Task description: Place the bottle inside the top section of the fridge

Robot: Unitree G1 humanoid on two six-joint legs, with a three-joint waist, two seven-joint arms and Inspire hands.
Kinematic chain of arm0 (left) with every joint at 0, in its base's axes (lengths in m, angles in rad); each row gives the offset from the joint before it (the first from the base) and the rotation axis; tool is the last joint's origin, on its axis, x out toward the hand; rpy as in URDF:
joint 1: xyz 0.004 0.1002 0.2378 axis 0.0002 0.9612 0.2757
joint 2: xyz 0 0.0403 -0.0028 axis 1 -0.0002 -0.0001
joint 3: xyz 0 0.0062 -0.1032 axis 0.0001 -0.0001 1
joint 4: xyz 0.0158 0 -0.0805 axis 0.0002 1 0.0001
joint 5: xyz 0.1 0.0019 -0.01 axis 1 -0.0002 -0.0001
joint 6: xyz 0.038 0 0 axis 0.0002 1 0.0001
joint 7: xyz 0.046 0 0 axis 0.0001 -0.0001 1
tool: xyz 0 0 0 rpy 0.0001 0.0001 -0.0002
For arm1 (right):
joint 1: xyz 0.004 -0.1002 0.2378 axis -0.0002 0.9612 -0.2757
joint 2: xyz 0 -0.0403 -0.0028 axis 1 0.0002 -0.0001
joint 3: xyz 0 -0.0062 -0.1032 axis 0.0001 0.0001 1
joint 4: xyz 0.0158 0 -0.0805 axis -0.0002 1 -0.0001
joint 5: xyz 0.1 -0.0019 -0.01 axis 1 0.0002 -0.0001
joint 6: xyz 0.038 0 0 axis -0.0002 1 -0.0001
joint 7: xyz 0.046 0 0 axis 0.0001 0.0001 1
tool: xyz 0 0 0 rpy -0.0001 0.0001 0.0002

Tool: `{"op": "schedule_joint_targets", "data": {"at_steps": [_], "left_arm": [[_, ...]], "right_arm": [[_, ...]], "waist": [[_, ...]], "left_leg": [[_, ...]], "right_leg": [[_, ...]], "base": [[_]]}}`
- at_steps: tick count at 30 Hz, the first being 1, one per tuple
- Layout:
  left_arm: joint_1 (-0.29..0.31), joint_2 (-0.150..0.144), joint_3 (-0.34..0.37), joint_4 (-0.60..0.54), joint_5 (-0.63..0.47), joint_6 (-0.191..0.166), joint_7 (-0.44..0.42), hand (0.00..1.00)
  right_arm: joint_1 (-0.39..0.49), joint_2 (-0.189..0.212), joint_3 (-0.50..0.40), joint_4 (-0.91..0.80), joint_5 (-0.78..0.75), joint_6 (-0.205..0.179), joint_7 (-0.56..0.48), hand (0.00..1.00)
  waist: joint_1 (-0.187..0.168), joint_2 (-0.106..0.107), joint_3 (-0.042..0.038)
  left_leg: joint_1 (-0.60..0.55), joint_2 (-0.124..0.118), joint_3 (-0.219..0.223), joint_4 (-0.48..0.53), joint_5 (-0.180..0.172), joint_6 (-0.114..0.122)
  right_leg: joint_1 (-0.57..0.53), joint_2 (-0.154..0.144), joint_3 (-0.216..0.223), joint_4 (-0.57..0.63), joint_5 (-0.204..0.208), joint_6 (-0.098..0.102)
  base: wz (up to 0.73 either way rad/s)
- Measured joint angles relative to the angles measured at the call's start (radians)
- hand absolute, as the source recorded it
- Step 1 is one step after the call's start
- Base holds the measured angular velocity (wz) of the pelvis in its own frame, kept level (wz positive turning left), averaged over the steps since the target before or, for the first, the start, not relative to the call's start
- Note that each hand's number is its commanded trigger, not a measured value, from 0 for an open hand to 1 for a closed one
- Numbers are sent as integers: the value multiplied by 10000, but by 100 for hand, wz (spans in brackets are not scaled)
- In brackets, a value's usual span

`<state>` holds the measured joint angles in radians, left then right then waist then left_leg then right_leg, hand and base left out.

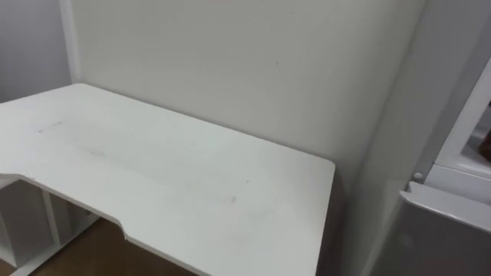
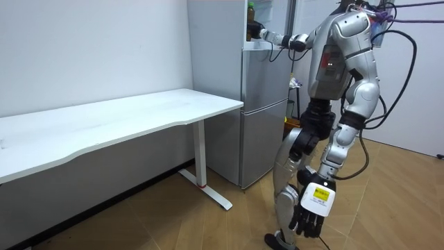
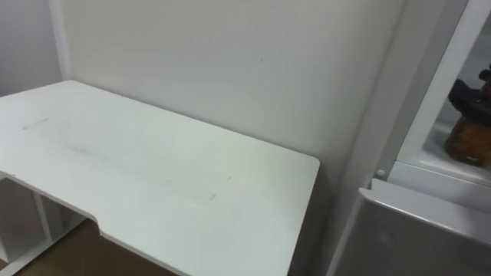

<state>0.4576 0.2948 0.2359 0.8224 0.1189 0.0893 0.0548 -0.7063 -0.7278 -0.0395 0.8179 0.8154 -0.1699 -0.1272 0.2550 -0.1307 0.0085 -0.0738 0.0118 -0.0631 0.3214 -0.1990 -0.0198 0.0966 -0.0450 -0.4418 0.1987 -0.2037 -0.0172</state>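
One bottle (image 3: 465,142), half cut off inside the fridge (image 2: 263,118), is clasped by the right robot hand (image 3: 471,92). The left robot hand (image 2: 310,217) hangs loose-fingered near one table (image 1: 153,176).

No text, number or sign can be read. Low in the room view, right of the middle, the back of the left hand (image 2: 313,207) bears a white tag with a yellow patch and dark marks, too small to make out. At the top of that view, the bottle (image 2: 250,12) shows no print that can be told. At the right edge of the right eye view it shows as an amber shape with no legible label.
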Motion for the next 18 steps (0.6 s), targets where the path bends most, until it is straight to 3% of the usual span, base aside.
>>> {"op": "schedule_joint_targets", "data": {"at_steps": [14,18], "left_arm": [[37,3,-19,-131,-77,166,-241,0],[-100,5,-50,-134,-101,463,-276,0]], "right_arm": [[-370,-262,-20,1022,-154,339,985,0],[-505,-368,-17,1459,-881,350,1145,0]], "waist": [[-35,-61,-6],[-96,-72,2]], "left_leg": [[133,-9,28,-87,-6,-7],[68,-52,-112,27,-19,9]], "right_leg": [[175,-6,-60,-140,-1,15],[178,-23,-262,-147,-12,32]], "base": [[1],[11]]}}
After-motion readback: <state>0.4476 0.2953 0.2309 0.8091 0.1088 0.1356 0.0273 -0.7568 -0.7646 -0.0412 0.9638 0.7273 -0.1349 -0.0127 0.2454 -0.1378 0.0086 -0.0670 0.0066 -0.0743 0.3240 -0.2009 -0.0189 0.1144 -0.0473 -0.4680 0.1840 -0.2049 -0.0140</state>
